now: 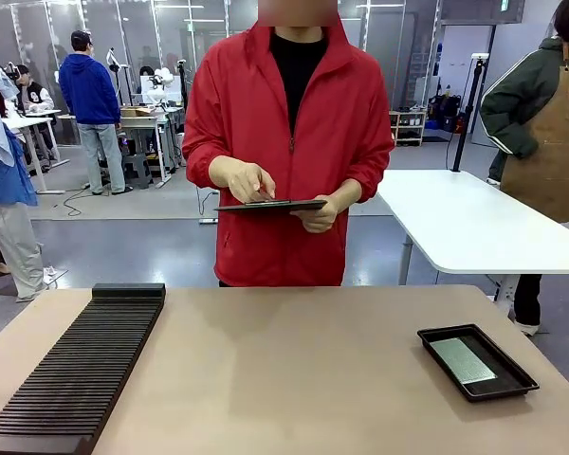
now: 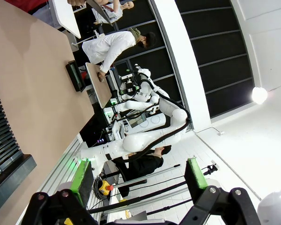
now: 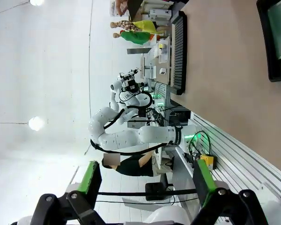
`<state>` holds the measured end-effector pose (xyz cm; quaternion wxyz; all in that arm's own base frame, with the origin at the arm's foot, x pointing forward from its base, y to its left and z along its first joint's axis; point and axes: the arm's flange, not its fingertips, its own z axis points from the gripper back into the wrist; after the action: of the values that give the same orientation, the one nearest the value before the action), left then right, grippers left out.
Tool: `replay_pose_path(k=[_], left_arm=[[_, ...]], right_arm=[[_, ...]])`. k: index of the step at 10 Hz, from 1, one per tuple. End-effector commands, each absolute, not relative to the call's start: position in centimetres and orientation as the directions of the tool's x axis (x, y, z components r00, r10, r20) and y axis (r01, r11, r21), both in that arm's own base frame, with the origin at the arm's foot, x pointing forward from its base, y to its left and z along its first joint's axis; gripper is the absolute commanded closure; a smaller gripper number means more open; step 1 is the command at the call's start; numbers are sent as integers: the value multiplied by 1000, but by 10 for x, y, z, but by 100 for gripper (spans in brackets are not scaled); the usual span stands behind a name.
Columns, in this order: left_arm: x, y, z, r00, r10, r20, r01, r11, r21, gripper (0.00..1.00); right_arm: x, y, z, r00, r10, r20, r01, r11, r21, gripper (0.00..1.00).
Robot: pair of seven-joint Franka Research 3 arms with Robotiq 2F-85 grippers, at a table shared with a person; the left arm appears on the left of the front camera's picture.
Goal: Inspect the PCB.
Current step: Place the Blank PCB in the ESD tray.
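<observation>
From my station I see the PCB (image 1: 462, 360) lying flat inside the shallow black tray (image 1: 524, 375), which sits on the table (image 1: 294, 370) well to the right of the long ribbed black rack (image 1: 81, 365). Behind the table's far edge a person in a red jacket holds a dark clipboard (image 1: 271, 205) in one hand (image 1: 320, 216) and touches it with the other hand (image 1: 247, 180). My left gripper (image 2: 138, 180) and right gripper (image 3: 144, 180) both hang off the table's edge with fingers spread wide and nothing between the green pads.

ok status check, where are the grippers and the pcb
Left gripper open, empty, off the table. Right gripper the same. PCB flat in the black tray. Nothing in the way.
</observation>
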<state>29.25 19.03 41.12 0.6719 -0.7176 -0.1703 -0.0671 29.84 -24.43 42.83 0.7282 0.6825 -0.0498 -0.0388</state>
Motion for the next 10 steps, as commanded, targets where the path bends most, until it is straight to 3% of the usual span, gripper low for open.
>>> replay_pose_path(k=[1,10], left_arm=[[291,191,412,933,151,326,335,-35,-942,0],[291,191,412,933,151,326,335,-35,-942,0]], right_arm=[[293,-242,432,993,-114,25,-16,75,997,0],[293,-242,432,993,-114,25,-16,75,997,0]])
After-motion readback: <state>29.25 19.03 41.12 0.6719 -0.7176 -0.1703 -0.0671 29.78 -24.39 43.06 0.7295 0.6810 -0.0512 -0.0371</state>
